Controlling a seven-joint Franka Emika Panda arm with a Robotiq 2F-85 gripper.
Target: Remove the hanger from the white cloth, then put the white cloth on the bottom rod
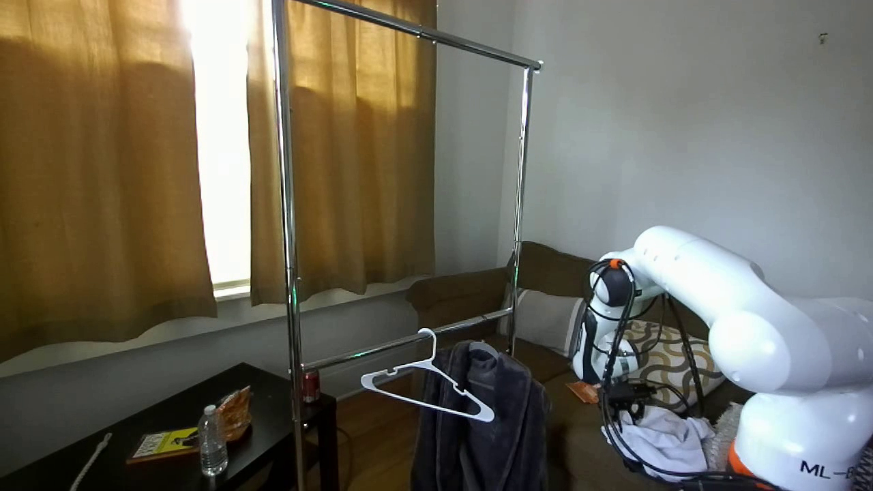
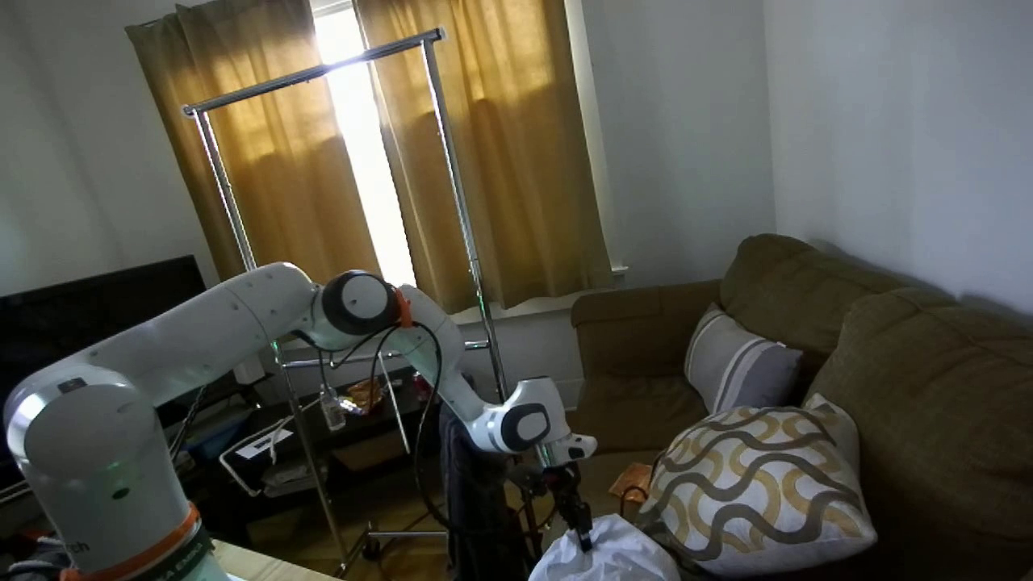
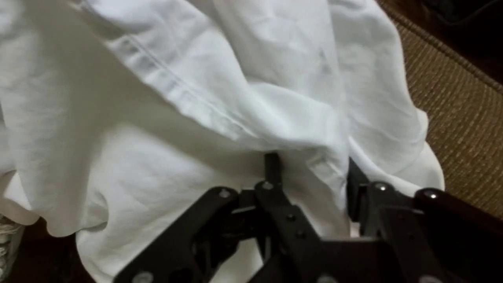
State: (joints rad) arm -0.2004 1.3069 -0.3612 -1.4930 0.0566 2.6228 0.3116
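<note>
The white cloth (image 1: 665,436) lies crumpled on the brown couch, below the arm. It also shows in an exterior view (image 2: 617,557) and fills most of the wrist view (image 3: 275,110). My gripper (image 3: 312,173) points down into the cloth, its black fingers apart with a loose fold between them. The fingertips are partly hidden under the fold. The gripper also shows in an exterior view (image 2: 583,537), touching the cloth's top. A white hanger (image 1: 427,364) hangs bare on the bottom rod (image 1: 470,322) of the metal rack. No hanger shows in the cloth.
A dark garment (image 1: 477,423) hangs beside the bare hanger. The rack's upright post (image 1: 522,170) stands between window and couch. A patterned pillow (image 2: 759,484) and an orange packet (image 2: 633,482) lie near the cloth. A black table (image 1: 273,382) holds a bottle (image 1: 212,443).
</note>
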